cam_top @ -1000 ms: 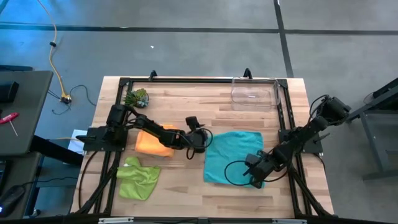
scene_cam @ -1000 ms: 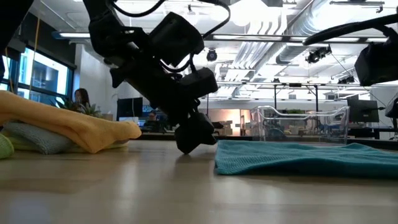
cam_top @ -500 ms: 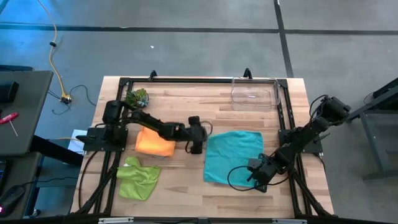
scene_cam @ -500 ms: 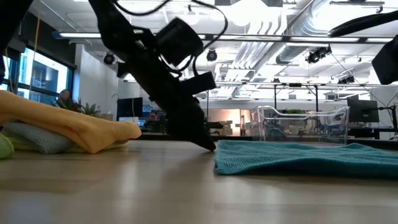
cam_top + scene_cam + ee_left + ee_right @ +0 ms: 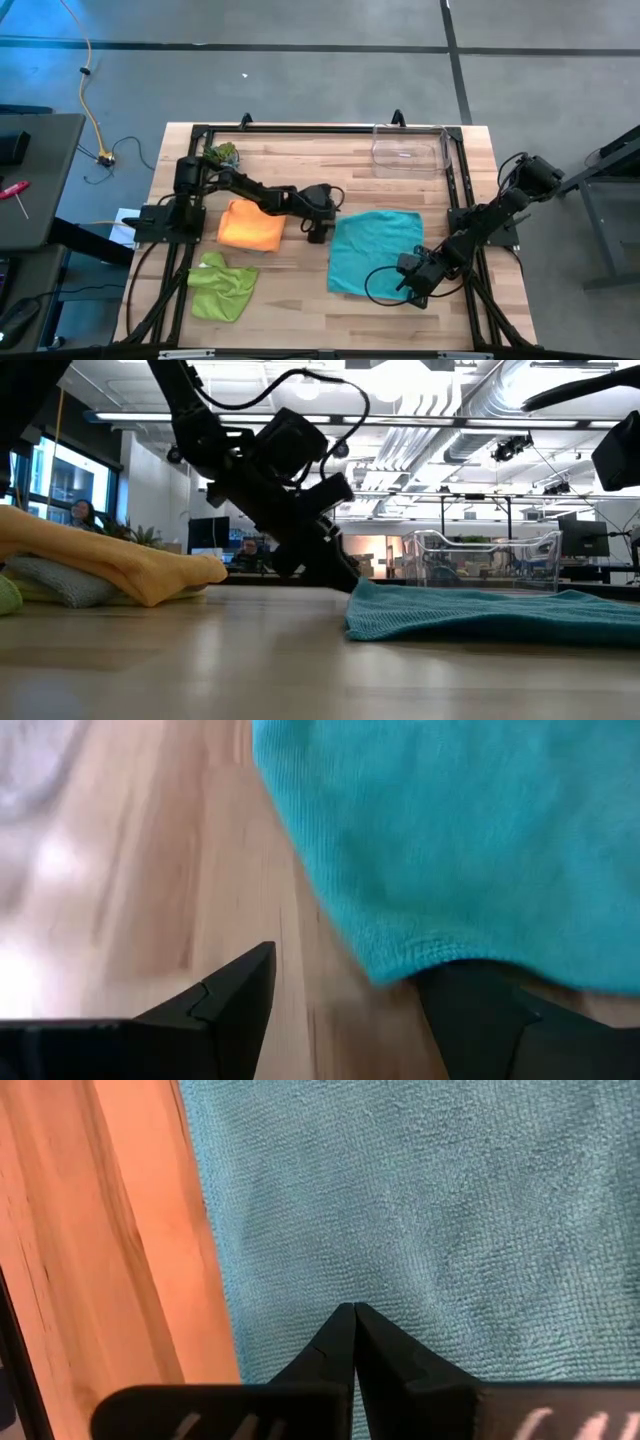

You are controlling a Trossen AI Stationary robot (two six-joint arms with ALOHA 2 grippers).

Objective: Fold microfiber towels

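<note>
On the pale wooden table point(image 5: 300, 310), nearest the front edge, the lime towel point(image 5: 222, 284) lies crumpled at the left, with the orange towel point(image 5: 250, 226) folded just behind it; from table height a yellow towel point(image 5: 150, 575) and a grey one point(image 5: 55, 580) show stacked on that same side. The teal towel point(image 5: 373, 252) lies spread flat right of centre, roughly square, its edges slightly askew to the table's and its longer run going from front to back. The right gripper point(image 5: 409, 287) rests at the teal towel's near right corner with its fingers pressed together on the cloth. The left gripper point(image 5: 318, 231) stands at the towel's far left corner, fingers point(image 5: 235, 995) spread wide, one on bare wood and the other at the cloth's hem, holding nothing that I can see. A second ago that gripper was already near the same corner and pointed more steeply down; it has since tilted but barely shifted, while the right arm has barely stirred. Farther back, a clear bin point(image 5: 408, 150) sits at the far right edge and a small green plant point(image 5: 221, 155) at the far left. Beyond the table lies grey floor with a yellow cable point(image 5: 92, 90), and an open workshop with desks and ceiling pipes.
</note>
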